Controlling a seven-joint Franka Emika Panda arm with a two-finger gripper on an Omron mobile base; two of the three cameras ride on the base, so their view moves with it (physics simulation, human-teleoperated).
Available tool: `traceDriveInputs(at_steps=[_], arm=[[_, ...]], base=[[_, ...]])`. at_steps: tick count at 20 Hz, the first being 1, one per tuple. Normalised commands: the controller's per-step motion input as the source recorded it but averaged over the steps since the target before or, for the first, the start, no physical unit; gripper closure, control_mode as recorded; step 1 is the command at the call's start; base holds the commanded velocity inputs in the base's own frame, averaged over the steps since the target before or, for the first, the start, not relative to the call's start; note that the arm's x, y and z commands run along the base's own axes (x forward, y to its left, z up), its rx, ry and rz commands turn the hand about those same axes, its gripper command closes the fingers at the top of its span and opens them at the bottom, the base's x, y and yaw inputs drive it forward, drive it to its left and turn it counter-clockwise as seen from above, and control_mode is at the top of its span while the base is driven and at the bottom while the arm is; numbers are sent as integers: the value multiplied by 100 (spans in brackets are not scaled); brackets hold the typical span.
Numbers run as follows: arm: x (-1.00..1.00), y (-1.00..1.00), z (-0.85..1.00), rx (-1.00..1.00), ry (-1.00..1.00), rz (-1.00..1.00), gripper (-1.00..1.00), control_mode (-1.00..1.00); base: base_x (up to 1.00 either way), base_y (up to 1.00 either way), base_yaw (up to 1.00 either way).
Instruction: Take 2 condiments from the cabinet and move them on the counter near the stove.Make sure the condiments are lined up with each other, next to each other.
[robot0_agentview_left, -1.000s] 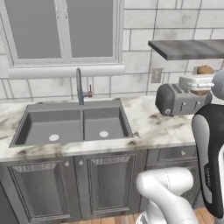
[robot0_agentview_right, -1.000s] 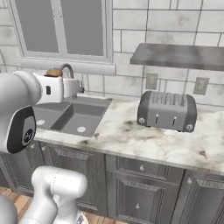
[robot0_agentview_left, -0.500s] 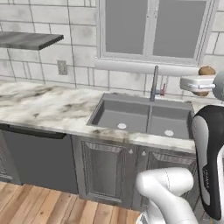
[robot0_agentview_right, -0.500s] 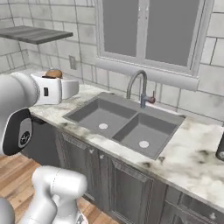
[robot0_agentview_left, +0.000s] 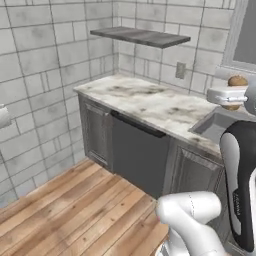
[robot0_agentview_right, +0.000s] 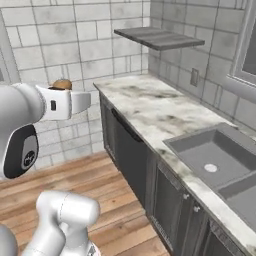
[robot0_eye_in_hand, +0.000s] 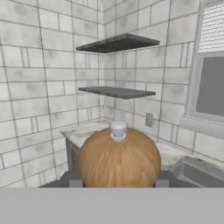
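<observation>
So, the pincer (robot0_eye_in_hand: 117, 183) is clamped on the wooden shaker (robot0_eye_in_hand: 119, 158), which sits bottom centre of the hand view w/ its silver knob up top, long axis upright, across the pincer. In the left base view the shaker's brown top (robot0_agentview_left: 237, 81) pokes above the hand at right edge. Marble surface (robot0_agentview_left: 150, 102) runs diag. mid-frame, grey wall shelf (robot0_agentview_left: 140, 36) upper centre above it.

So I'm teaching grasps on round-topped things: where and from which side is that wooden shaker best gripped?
Judging by how the gripper already holds the wooden shaker, best take it across the sides of the rounded body, below its widest bulge, jaws level, approaching side-on. The body swells outward and is capped by a small pale knob, too small for a sure hold from above.
</observation>
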Motion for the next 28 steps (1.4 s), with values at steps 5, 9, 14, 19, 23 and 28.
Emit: traceDriveInputs(at_steps=[5, 9, 14, 19, 23, 28], arm=[[0, 0, 0, 0, 0, 0, 100, 100], [0, 0, 0, 0, 0, 0, 100, 100], [0, 0, 0, 0, 0, 0, 100, 100], [0, 0, 0, 0, 0, 0, 100, 100], [0, 0, 0, 0, 0, 0, 100, 100], [0, 0, 0, 0, 0, 0, 100, 100]], base=[[-2, 90, 82], [-6, 97, 81], [0, 100, 78], [0, 99, 77], [-1, 75, 72], [-17, 20, 59]])
